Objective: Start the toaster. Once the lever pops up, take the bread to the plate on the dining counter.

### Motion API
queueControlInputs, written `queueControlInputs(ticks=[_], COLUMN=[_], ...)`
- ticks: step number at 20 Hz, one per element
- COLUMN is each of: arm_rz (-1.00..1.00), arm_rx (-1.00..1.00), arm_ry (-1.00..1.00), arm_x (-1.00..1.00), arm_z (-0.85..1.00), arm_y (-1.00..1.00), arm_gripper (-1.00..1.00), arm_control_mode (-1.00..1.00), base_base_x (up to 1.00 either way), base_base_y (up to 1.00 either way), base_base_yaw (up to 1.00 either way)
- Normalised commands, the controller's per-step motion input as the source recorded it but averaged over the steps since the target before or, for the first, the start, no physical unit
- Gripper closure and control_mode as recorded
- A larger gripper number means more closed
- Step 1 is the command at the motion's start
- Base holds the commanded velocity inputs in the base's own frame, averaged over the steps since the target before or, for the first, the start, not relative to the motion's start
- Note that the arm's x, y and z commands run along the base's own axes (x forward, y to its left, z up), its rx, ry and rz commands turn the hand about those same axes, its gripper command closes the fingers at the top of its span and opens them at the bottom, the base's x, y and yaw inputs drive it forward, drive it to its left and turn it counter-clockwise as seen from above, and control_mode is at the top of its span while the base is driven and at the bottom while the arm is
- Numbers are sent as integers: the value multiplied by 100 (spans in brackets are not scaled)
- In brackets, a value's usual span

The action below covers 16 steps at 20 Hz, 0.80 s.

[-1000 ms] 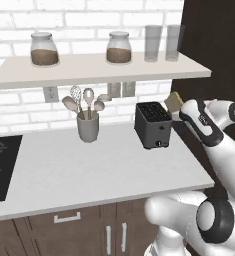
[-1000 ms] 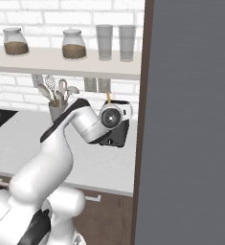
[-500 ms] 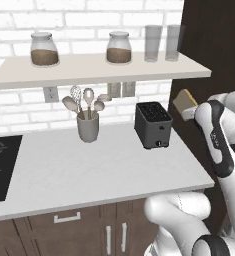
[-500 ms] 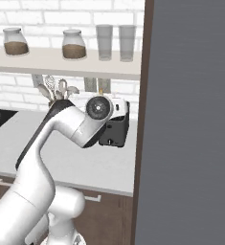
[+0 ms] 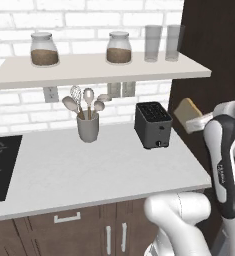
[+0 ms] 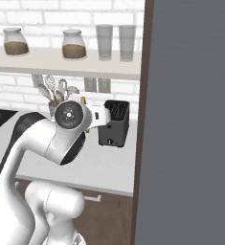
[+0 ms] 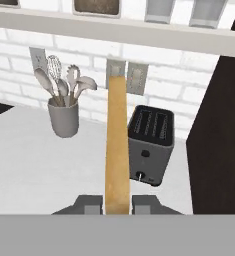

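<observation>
— So, where is the bread (image 7: 117, 145) now?

— My gripper (image 7: 117, 206) is closed on its lower edge. The slice stands edge-on, its long axis pointing away from the fingers (image 7: 91, 205), up in the air in front and to the left of the toaster (image 5: 153, 124).

— Is there room to carry it off?

— I judge the open side is back toward me; the dark cabinet wall (image 5: 214, 55) is close on the right, and the shelf (image 5: 94, 70) is above.
</observation>
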Motion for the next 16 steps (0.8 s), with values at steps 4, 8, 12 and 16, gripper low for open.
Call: queueControlInputs(ticks=[4,8,12,16], arm_rz=[0,2,0,0], arm_rx=[0,0,0,0], arm_ry=[0,0,0,0], arm_x=[-23,0,-7,0], arm_z=[0,0,-1,0], arm_y=[34,10,3,0], arm_gripper=[100,100,100,100], arm_control_mode=[-100,-100,100,100], base_base_x=[0,0,-28,-99], base_base_y=[0,0,12,28], base_base_yaw=[0,0,0,5])
